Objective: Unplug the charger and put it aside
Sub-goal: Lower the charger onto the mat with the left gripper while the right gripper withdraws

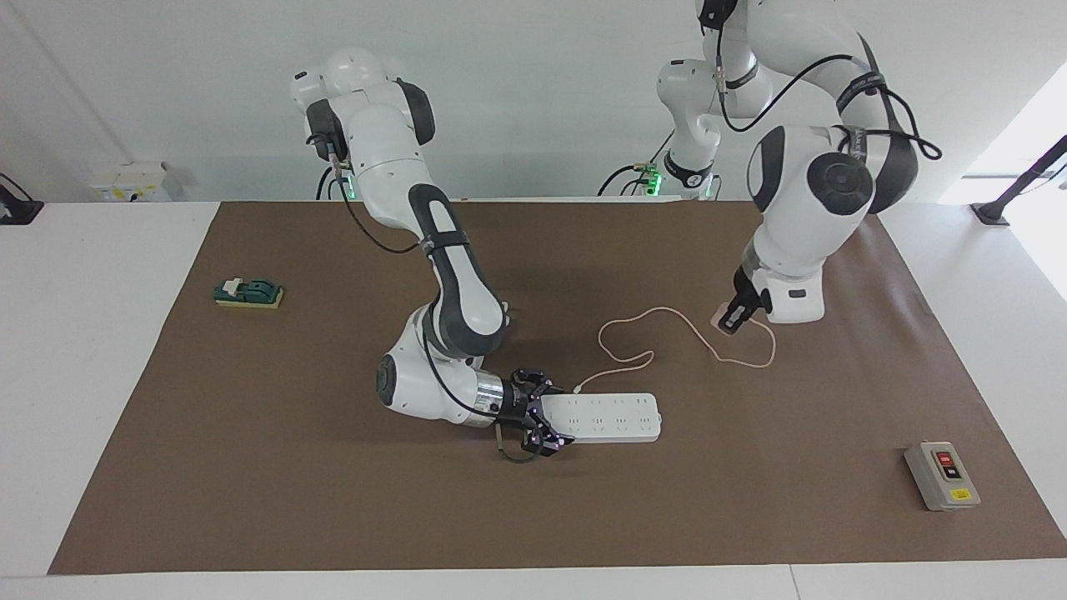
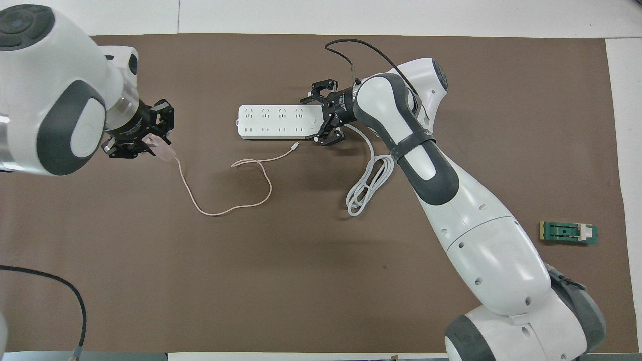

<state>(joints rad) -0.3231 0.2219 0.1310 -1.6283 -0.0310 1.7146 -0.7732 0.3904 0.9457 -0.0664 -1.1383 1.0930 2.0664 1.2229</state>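
Left gripper: clamped tight on the charger; raised over the brown mat toward the left arm's end of the table; well apart from the power strip; seen from overhead, at with the pink cube at its tips.

Charger: pale-pink cube pinched between the left fingers; out of the power strip, clear of every socket; in the overhead view at.

Charger cable: thin and pink; trails from the cube down onto the mat, loops there, ends in a small connector just beside the strip's edge nearer the robots.

Right gripper: low at the mat, set around the end of the power strip toward the right arm's end of the table; fingers spread either side of that end, touching or nearly touching it; cannot tell whether pressing.

Power strip: white, flat on the mat near the middle; thick white cord coiled nearer the robots.

Switch box: grey, on the mat at the left arm's end.

Green block: at the right arm's end, on the mat's edge.
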